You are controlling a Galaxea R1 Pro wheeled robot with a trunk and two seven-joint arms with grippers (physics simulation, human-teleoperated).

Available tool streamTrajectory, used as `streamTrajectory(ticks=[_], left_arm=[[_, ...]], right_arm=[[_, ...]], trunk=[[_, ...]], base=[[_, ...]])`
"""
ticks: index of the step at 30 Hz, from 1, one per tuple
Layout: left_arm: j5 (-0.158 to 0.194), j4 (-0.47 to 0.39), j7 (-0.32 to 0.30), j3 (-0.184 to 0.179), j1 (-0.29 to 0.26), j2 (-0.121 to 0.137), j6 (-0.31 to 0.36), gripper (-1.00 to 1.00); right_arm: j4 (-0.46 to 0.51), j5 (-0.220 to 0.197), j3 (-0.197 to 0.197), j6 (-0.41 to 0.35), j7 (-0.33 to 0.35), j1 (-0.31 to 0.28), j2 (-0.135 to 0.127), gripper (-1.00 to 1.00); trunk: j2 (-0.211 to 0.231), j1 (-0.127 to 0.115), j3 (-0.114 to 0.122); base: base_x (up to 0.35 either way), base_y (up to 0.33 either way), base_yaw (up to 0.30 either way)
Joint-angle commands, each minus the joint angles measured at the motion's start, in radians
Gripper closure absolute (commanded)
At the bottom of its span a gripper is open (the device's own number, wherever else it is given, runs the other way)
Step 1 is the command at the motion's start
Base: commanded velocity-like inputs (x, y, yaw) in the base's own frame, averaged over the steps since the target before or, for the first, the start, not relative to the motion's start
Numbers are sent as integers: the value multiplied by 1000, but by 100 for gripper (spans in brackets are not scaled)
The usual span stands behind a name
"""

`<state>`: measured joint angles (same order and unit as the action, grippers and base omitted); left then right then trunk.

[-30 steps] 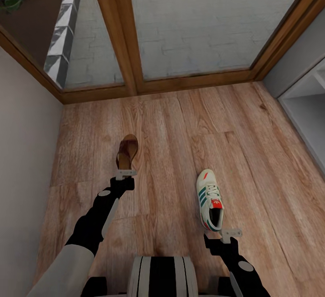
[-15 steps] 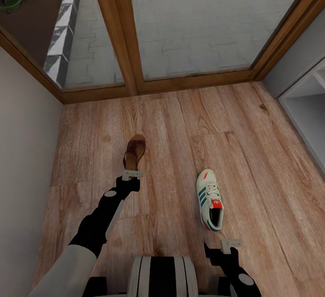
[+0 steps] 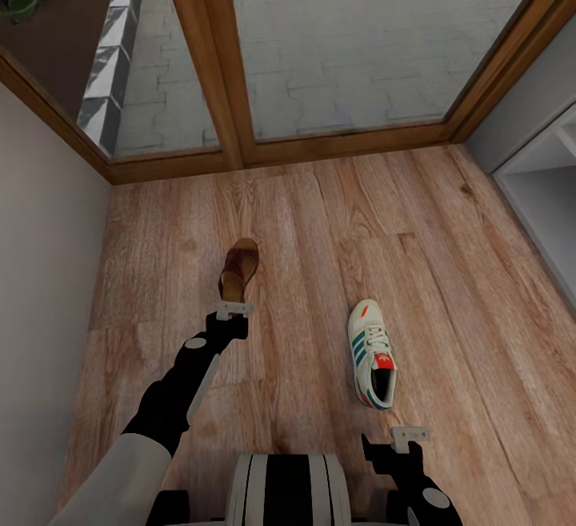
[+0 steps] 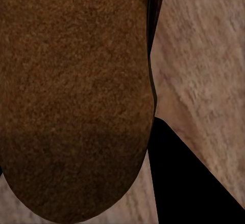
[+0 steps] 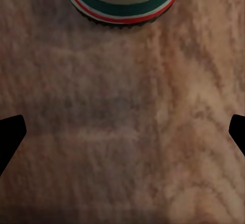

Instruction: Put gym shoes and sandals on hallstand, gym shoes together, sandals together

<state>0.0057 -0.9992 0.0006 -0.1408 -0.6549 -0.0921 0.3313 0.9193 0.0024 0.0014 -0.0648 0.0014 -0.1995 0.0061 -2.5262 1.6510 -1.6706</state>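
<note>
Sandal (image 3: 238, 269) on the corridor floor (image 3: 448, 286), long axis near-to-far, heel touching the left gripper (image 3: 234, 309); grip state cannot be told. Gym shoe (image 3: 373, 354) is seen just beyond the right gripper (image 3: 409, 435), its fingers spread apart, heel nearest.

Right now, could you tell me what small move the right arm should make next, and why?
Probably ease the right gripper forward to the gym shoe. Its fingertips are spread wide over bare corridor floor, with the shoe's heel just ahead of them and nothing between them.
</note>
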Motion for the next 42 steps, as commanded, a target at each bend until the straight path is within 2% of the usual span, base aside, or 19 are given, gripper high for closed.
streamTrajectory(ticks=[1, 13, 42], left_arm=[[-3, -1, -1, 0, 0, 0, 6, 100], [-3, -2, -1, 0, 0, 0, 6, 100], [-3, -1, -1, 0, 0, 0, 6, 100]], right_arm=[[2, 0, 0, -6, 0, 0, 0, -100], [4, 8, 2, -6, 0, 0, 0, -100], [3, 7, 0, -6, 0, 0, 0, -100]], trunk=[[0, 0, -1], [0, 0, -1], [0, 0, -1]], base=[[0, 0, 0], [1, 0, 0], [93, 0, 0]])
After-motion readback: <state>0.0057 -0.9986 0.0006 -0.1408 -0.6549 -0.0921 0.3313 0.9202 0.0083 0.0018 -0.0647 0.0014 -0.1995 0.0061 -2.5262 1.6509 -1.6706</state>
